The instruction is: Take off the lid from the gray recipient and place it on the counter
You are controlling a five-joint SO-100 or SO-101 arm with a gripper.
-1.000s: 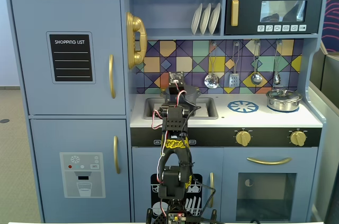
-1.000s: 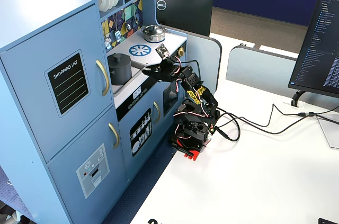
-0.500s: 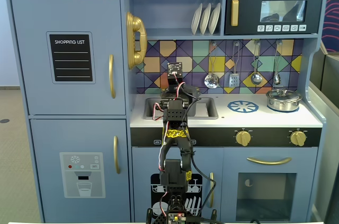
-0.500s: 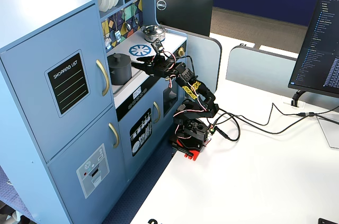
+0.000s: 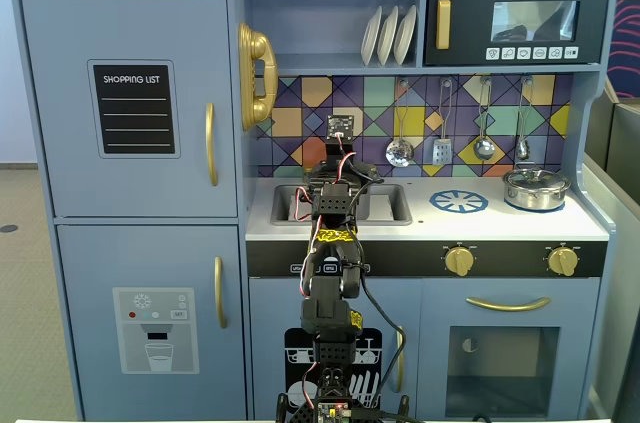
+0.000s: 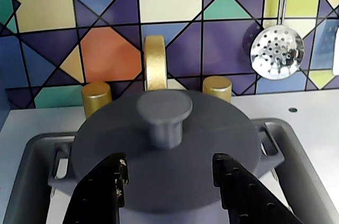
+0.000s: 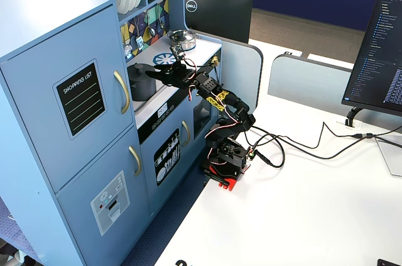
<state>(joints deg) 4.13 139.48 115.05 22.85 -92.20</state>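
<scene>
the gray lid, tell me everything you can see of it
The lid is a flat, round, matte dark-gray disc with a short central knob that widens at the top. It sits level and closed on the gray recipient in the sink recess. The open gripper flanks it with a finger on each side; contact is unclear.

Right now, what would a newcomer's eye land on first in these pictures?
Probably the blue toy kitchen filling a fixed view, with its bright tiled backsplash. In the wrist view, the dark-gray lid on the gray recipient fills the sink recess, the open tool straddling its knob.
</scene>
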